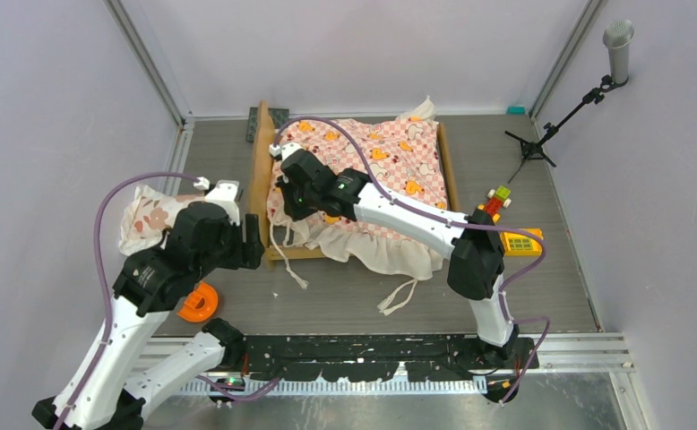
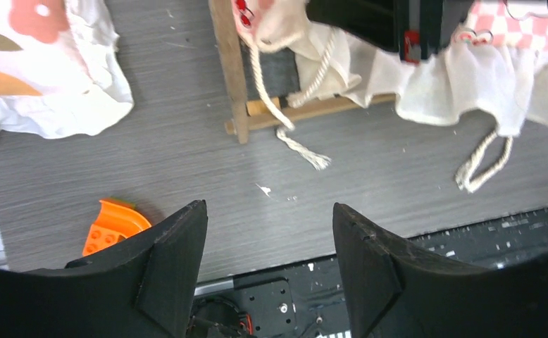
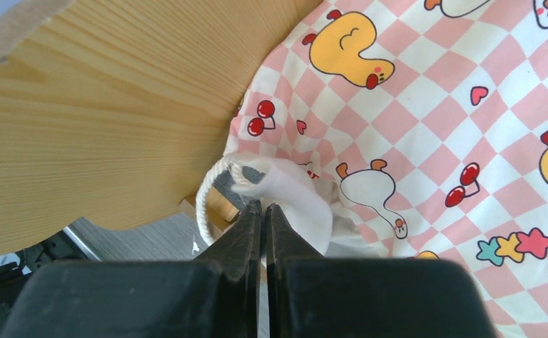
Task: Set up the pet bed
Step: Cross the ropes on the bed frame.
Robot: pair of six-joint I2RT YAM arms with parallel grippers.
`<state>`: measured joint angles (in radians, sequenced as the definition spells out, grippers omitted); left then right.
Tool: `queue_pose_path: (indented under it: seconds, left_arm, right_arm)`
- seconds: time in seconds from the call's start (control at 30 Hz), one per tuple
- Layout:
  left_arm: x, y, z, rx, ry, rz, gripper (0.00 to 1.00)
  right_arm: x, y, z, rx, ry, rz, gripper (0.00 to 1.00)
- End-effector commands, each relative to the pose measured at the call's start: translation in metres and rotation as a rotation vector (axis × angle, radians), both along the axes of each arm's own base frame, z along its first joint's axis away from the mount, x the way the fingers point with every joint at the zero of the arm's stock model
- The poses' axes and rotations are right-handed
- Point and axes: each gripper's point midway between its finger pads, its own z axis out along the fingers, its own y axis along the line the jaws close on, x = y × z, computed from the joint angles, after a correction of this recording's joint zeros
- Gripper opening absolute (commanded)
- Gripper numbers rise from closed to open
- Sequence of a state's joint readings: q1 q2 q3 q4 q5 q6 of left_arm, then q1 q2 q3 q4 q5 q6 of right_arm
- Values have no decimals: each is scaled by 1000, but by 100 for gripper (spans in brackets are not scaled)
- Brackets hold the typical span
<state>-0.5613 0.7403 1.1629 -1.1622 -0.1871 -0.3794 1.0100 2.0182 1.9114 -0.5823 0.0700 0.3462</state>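
1. Bed (image 1: 260, 175) sits in the middle of the table (image 1: 524, 296), under the sheet (image 1: 390, 161).
2. Right gripper (image 3: 263, 208): fingers pressed together at the sheet's corner, beside the headboard (image 3: 102, 105).
3. Left gripper (image 2: 268, 208): fingers wide, nothing between, near the bed's corner.

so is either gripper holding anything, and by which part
Right gripper pinches the pink-checkered ruffled sheet by its white corner ruffle beside the wooden headboard; left gripper open, empty.

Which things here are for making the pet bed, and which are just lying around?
For the job:
- bed
- sheet
- pillow, probably

Just lying about:
- orange toy
- yellow block
- microphone
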Motion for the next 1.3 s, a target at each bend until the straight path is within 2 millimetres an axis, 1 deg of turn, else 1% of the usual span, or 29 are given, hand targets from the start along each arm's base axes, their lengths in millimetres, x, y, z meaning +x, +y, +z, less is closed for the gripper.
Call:
queue_pose_path:
  seconds: [0.0, 0.07, 0.17, 0.3, 0.47, 0.57, 0.63, 0.7, 0.77, 0.9, 0.93, 1.03, 1.07, 1.27]
  left_arm:
    - [35, 6, 25, 21, -108, 118, 69]
    - [47, 3, 26, 26, -122, 135, 72]
    - [62, -1, 22, 45, -130, 158, 72]
    - [79, 4, 15, 80, -144, 224, 72]
    - [89, 12, 5, 72, -153, 281, 68]
    - [92, 20, -7, 77, -133, 308, 67]
    - [95, 18, -14, 53, -121, 299, 66]
    - [99, 13, -20, 19, -111, 278, 60]
    - [102, 8, -25, 1, -101, 262, 52]
    - [107, 4, -28, -1, -99, 251, 29]
    - [108, 4, -27, -1, -104, 249, 23]
    - [112, 3, -22, -4, -119, 243, 4]
    - [113, 3, -21, -3, -120, 243, 0]
    - [118, -1, -15, -9, -131, 227, 0]
  right_arm:
    - [7, 1, 19, 54, -53, -21, 4]
    - [6, 2, 20, 61, -47, -18, 4]
    - [5, 3, 21, 68, -45, -16, 4]
    - [4, 3, 21, 77, -42, -17, 4]
    - [2, 4, 21, 92, -28, -12, 4]
    - [0, 5, 20, 100, -20, -11, 4]
    - [0, 6, 20, 104, -17, -11, 4]
    - [0, 6, 23, 113, -17, -13, 4]
    - [0, 7, 28, 123, -20, -16, 4]
    - [3, 7, 42, 156, -26, -28, 4]
    - [3, 7, 47, 166, -28, -30, 5]
    - [5, 6, 58, 184, -38, -30, 5]
    - [7, 5, 61, 183, -44, -33, 5]
    - [18, -2, 72, 164, -81, -55, 5]
